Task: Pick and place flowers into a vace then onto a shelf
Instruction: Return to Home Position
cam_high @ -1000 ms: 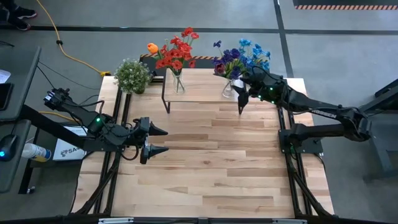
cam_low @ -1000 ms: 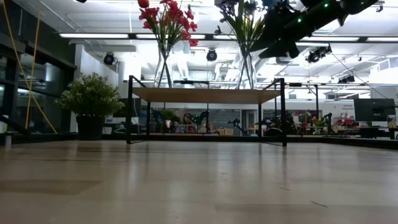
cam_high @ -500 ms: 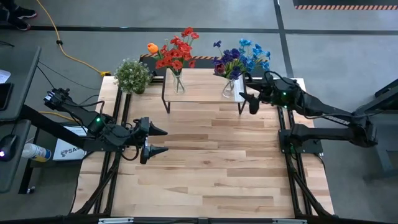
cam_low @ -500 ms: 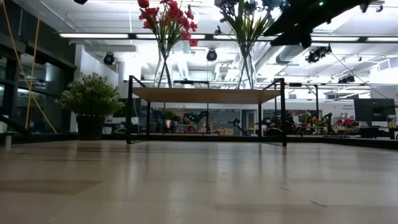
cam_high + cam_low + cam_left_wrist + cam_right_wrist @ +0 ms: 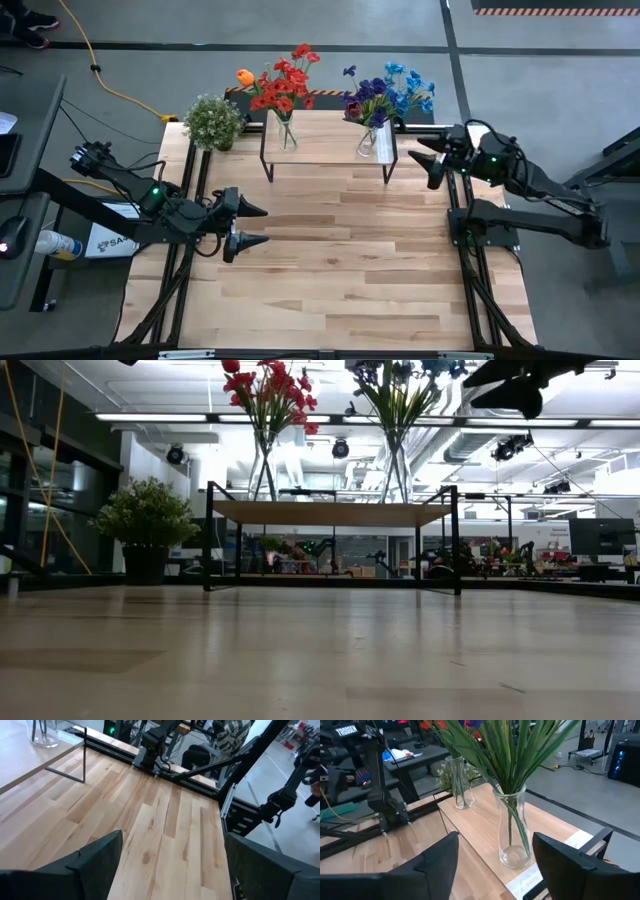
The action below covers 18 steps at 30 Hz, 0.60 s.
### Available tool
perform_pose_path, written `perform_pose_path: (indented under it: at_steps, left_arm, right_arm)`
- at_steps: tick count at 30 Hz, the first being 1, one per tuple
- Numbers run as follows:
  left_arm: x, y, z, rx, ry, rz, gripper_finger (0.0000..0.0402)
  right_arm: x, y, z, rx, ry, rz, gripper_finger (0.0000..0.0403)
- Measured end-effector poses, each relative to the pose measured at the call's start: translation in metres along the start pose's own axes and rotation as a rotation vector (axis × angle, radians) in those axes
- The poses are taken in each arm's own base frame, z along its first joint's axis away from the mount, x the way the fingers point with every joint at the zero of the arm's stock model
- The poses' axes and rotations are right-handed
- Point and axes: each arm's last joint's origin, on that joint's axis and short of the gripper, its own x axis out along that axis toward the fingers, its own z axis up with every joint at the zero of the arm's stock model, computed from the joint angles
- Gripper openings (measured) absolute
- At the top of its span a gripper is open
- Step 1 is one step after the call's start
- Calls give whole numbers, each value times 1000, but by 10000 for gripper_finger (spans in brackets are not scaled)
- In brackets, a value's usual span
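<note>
**Both vases on the shelf, both claws empty**

Nearest the low camera is the bare plank table (image 5: 340, 285), with nothing on its front half.

The left gripper (image 5: 266, 226) hangs over the table's left side, about mid-depth. Its fingers are spread wide and hold nothing. Its wrist view shows only planks between the two fingers (image 5: 95, 862). It is well apart from the shelf.

Farther back, the right gripper (image 5: 426, 163) sits over the table's right edge, just beside the shelf's white-strip end, with its tips aimed at the shelf. Its fingers are spread with nothing between them, and it touches neither shelf nor glass. In the low view, part of the right arm shows dark at upper right, higher than the shelf top.

The shelf (image 5: 325, 152) stands at the far side of the table, upright on its black legs. Two clear vases stand on its top, apart from each other.
- The blue-flower vase (image 5: 368, 144) is toward the white strip and nearest the right gripper.
- The red-flower vase (image 5: 287, 134) is toward the other end.

From the right wrist, the blue-flower vase stands straight ahead of the open fingers with its stems upright. The red-flower vase stands beyond it.

The blue and purple flowers (image 5: 388, 93) are in the one vase. The red flowers (image 5: 284, 85) are in the other, with an orange bloom (image 5: 244, 76) at their side.

At the far left, a potted plant (image 5: 213, 120) stands on the table beside the shelf's end.
</note>
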Motion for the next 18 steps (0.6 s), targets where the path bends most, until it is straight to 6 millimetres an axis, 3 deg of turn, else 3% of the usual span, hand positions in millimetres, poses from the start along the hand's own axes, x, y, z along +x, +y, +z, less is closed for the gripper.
perform_pose_path:
  at_steps: [14, 18]
  left_arm:
    - [-2, 2, 1, 2, -12, 24, 381]
    - [-2, 3, 1, 2, -27, 48, 381]
  right_arm:
    - [-29, -1, 3, 6, -82, 44, 27]
    - [-33, -1, 4, 9, -104, 49, 8]
